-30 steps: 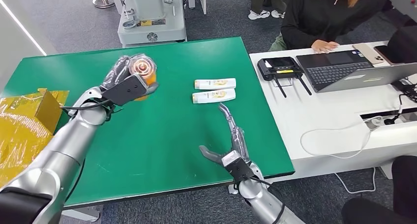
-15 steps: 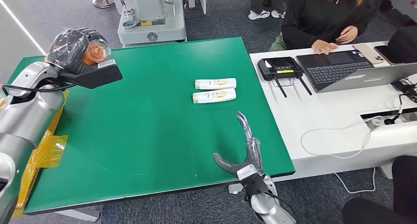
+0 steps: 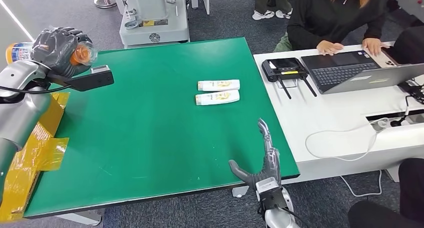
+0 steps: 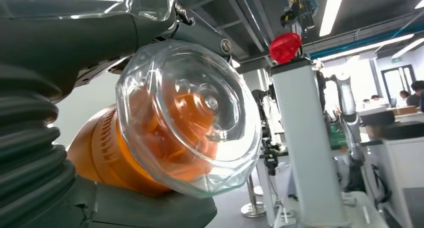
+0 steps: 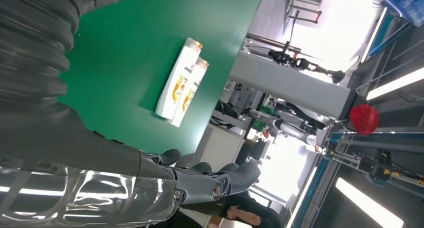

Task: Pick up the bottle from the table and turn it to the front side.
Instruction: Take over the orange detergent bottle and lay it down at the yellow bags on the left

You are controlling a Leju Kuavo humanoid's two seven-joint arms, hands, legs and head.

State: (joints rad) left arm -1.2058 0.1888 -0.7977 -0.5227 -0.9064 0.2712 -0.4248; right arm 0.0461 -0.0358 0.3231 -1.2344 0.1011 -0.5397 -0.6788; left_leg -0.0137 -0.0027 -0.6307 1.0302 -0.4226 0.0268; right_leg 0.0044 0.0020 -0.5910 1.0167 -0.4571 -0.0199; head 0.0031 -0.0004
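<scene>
My left hand (image 3: 62,49) grips an orange bottle (image 3: 80,54) and holds it high over the table's far left corner. In the left wrist view the bottle's clear cap faces the camera, with an orange top inside it and my left hand (image 4: 60,138) wrapped around it. Its labelled end (image 3: 17,51) sticks out past the hand on the left. My right hand (image 3: 262,160) hangs open over the near right edge of the green table (image 3: 145,133), fingers straight and apart, nothing in it. The right wrist view shows the same right hand (image 5: 165,180) flat and empty.
Two white shampoo bottles (image 3: 218,91) lie side by side mid-table, also seen as two white bottles (image 5: 181,82). A yellow wrapped box (image 3: 30,143) sits at the left edge. To the right, a white desk (image 3: 340,123) carries a laptop (image 3: 350,70); a person (image 3: 330,18) sits there.
My left arm has swung the bottle from over the table's middle left out to the far left corner. My right hand has drawn back toward the near edge, still open.
</scene>
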